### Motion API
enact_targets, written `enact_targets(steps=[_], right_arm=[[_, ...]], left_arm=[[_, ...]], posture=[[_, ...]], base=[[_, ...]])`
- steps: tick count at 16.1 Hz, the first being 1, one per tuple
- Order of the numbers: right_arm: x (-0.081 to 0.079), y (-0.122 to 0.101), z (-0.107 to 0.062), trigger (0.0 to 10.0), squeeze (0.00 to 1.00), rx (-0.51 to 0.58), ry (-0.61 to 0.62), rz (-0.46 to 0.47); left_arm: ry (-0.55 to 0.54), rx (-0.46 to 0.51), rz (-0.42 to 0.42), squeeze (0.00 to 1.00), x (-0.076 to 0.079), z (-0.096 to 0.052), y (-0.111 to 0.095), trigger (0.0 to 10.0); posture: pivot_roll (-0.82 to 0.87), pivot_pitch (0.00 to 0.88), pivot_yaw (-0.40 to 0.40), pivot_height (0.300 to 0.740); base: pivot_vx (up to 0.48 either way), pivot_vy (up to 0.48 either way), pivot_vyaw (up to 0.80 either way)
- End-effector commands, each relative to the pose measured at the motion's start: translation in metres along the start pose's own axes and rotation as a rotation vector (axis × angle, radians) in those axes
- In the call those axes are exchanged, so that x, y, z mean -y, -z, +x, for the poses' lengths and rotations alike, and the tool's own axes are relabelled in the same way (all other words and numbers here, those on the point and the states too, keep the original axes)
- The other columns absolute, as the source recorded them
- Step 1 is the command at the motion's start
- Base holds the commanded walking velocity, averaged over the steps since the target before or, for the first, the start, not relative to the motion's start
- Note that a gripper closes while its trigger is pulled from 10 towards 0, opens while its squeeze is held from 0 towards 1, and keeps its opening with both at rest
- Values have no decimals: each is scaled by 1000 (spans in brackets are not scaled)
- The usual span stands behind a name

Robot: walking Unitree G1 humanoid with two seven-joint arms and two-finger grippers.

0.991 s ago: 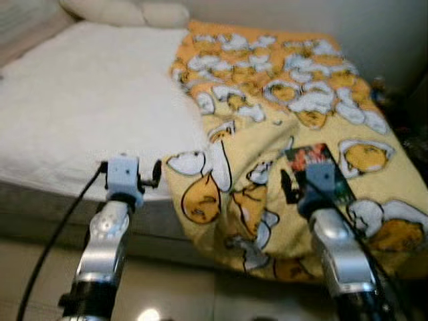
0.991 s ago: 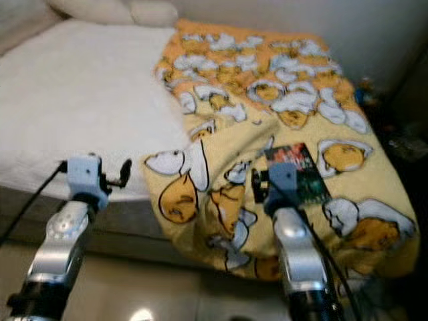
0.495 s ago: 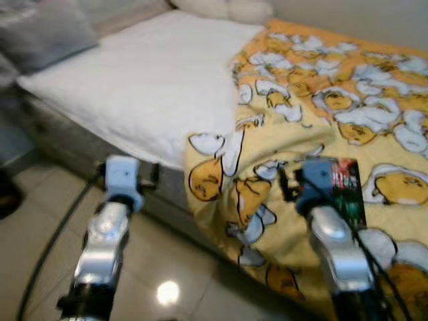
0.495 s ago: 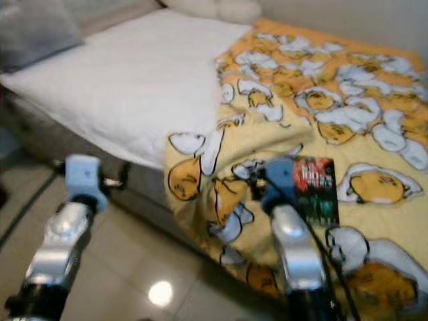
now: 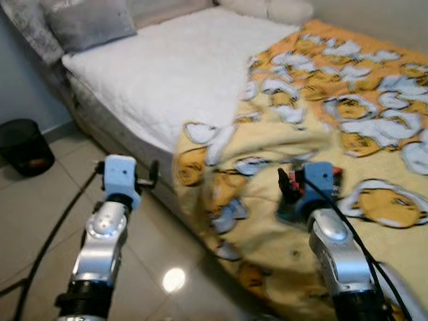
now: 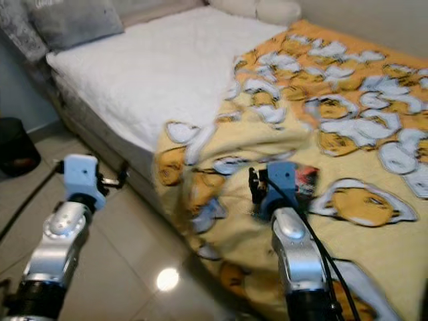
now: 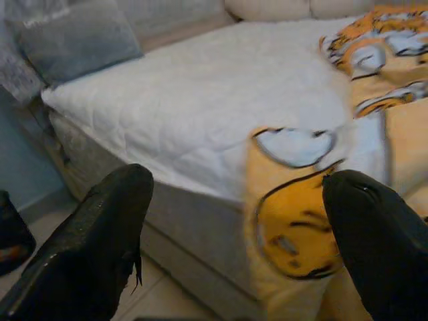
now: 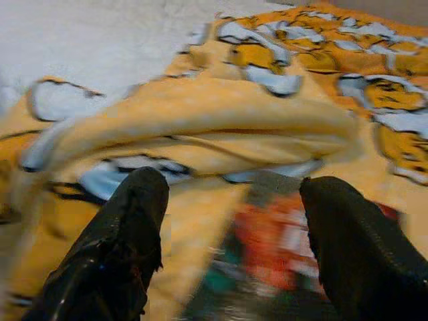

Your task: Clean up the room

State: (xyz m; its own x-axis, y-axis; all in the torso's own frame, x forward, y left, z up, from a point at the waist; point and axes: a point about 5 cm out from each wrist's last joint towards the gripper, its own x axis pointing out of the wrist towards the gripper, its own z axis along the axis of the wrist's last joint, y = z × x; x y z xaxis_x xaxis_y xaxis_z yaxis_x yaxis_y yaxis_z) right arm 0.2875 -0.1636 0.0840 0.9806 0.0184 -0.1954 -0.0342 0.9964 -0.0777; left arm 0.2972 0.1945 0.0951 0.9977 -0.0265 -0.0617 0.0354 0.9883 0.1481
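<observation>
Stereo head cameras look forward and down past both arms at the bed's corner, sharing the yellow cartoon blanket [image 5: 294, 134] and white mattress [image 6: 160, 73]. The left wrist camera faces the mattress edge from near; the right wrist camera looks closely onto blanket folds.

light: soft, even | glare: floor tile [image 5: 173, 279] | blur: motion, all views

Bed [image 5: 107, 100] with white quilted mattress cover [image 5: 180, 67], grey pillow [image 5: 90, 23] at its head. Glossy beige tile floor [image 5: 40, 200] reflects a ceiling light; black wastebasket [image 5: 23, 146] stands beside the bed.
</observation>
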Motion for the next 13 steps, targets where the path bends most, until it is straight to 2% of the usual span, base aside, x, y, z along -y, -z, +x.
enact_targets(steps=[1, 3, 6, 7, 8, 13], right_arm=[[8, 1, -1, 10000, 0, -6, 18, 4], [5, 2, -2, 10000, 0, -10, -5, 19], [-2, 4, -3, 10000, 0, -11, -70, 56], [-3, 4, -4, 10000, 882, -14, -95, 86], [-3, 4, -4, 10000, 1000, -13, -97, 89], [-6, 3, -4, 10000, 1000, -7, -125, 137]], left_arm=[[29, 6, -5, 1000, 9, 2, -2, 10000], [35, 9, -1, 1000, 10, 2, -2, 10000], [61, 15, -26, 1000, 12, 1, -1, 10000], [62, 16, -28, 1000, 12, 1, -2, 10000], [62, 16, -28, 1000, 12, 1, -2, 10000], [89, 18, -4, 1000, 14, 0, -1, 10000]], posture=[[-63, 0, 25, 740], [-63, 0, 26, 740], [-62, 0, 28, 740], [-62, 0, 28, 740], [-62, 0, 29, 740], [-57, 0, 28, 740]], base=[[0, -480, 0], [0, -457, 0], [0, 0, 0], [0, 0, 0], [0, 0, 0], [0, 0, 0]])
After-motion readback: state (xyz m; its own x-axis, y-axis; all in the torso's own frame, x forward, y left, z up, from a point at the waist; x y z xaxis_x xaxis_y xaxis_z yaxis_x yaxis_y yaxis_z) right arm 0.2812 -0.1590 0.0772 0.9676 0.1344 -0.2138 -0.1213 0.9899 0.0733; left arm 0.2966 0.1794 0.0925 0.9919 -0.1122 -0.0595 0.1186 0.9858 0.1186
